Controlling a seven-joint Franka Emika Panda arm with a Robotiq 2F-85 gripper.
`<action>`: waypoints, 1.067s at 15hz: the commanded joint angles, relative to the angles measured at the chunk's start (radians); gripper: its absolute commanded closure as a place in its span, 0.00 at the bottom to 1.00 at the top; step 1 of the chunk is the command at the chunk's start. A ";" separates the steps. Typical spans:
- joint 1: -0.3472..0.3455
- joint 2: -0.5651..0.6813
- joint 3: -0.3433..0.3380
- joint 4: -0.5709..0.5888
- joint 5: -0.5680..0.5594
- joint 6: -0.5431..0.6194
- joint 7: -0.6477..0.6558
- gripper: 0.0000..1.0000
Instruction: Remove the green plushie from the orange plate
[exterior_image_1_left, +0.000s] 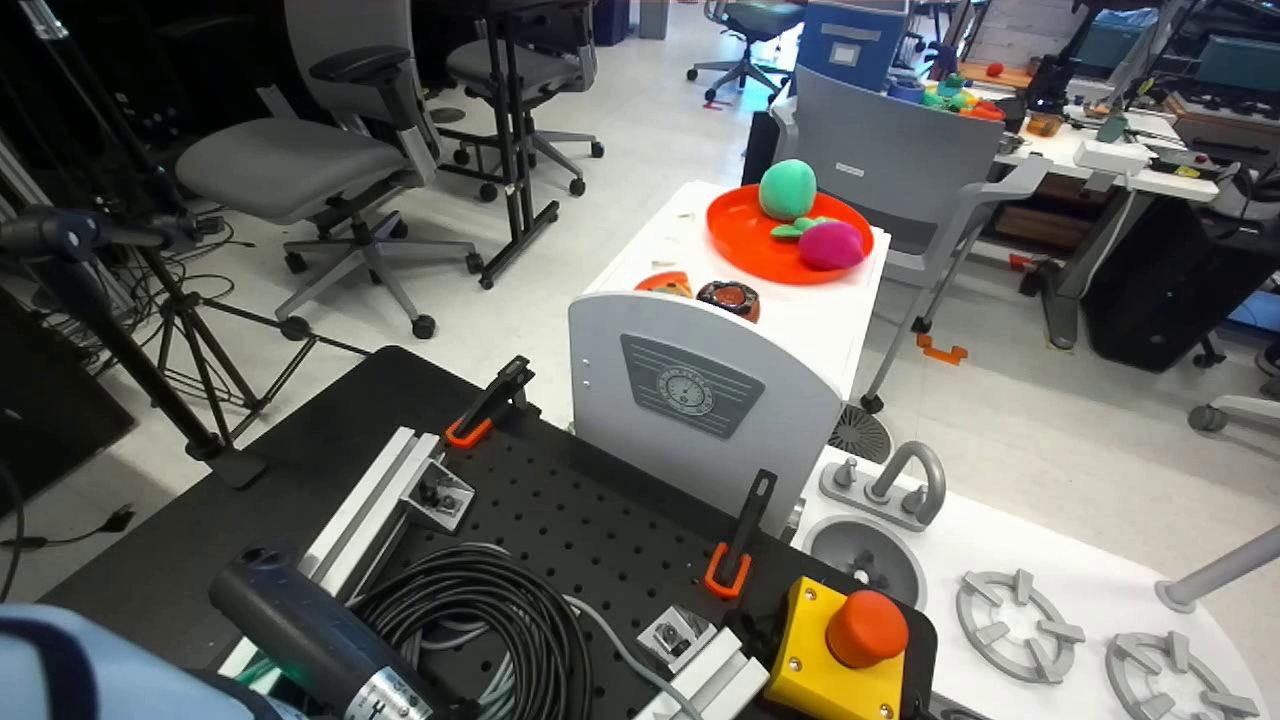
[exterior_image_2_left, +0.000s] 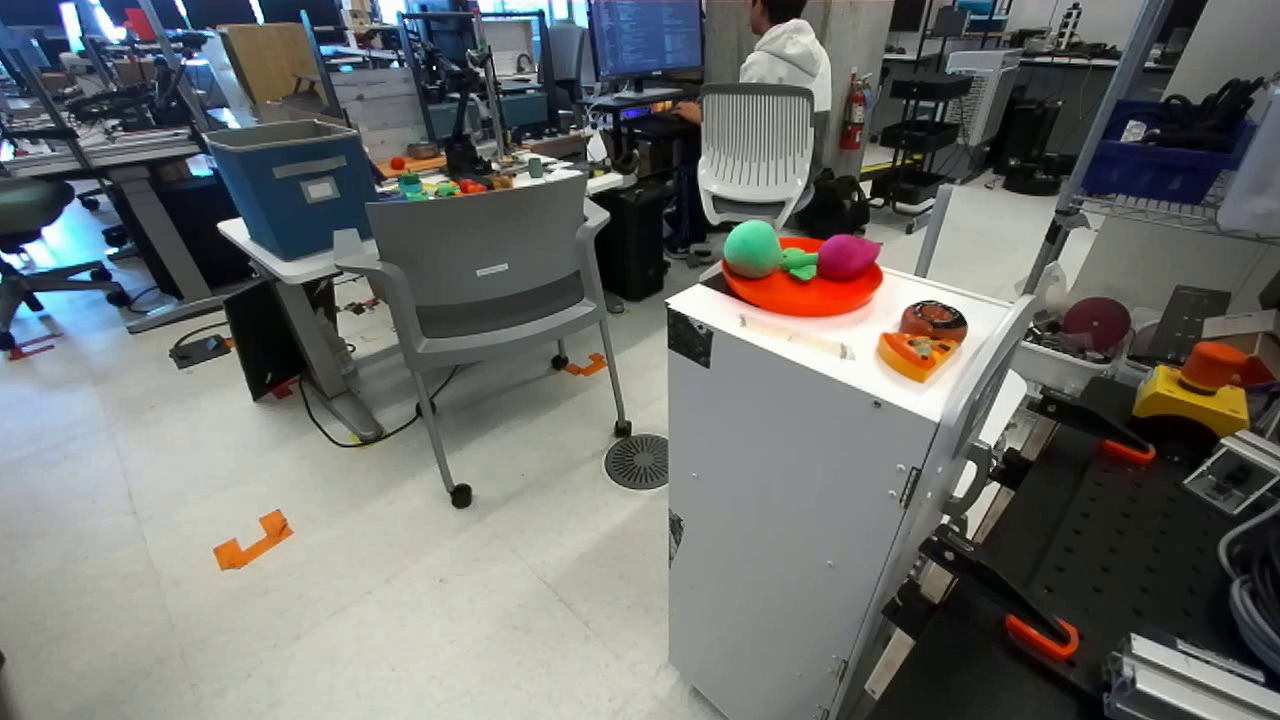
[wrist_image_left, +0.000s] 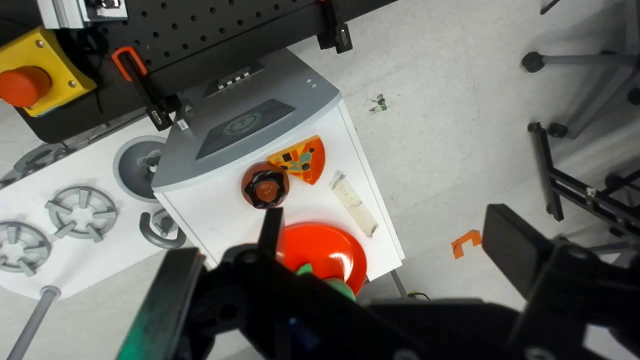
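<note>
Green plushie (exterior_image_1_left: 787, 190) on the orange plate (exterior_image_1_left: 738, 245), toward 12 o'clock of its rim in an exterior view; magenta toy (exterior_image_1_left: 833, 246) just beside, at 5 o'clock. In the wrist view, gripper (wrist_image_left: 382, 240) with fingers (wrist_image_left: 515, 250) spread wide, well apart from plate and plushie. Plushie beyond the fingers, at about 7 o'clock from the middle of the gap between them, partly masked by the gripper's dark body; plate likewise partly covered.

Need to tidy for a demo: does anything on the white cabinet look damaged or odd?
Yes: the white cabinet has a scuffed beige strip on top and a ragged dark patch high on its side, marring the white.
</note>
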 joint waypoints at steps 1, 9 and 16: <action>-0.029 -0.022 0.008 0.001 0.039 -0.008 -0.004 0.00; -0.076 0.063 0.012 0.115 0.033 -0.066 0.051 0.00; -0.129 0.226 -0.040 0.252 0.050 -0.164 0.068 0.00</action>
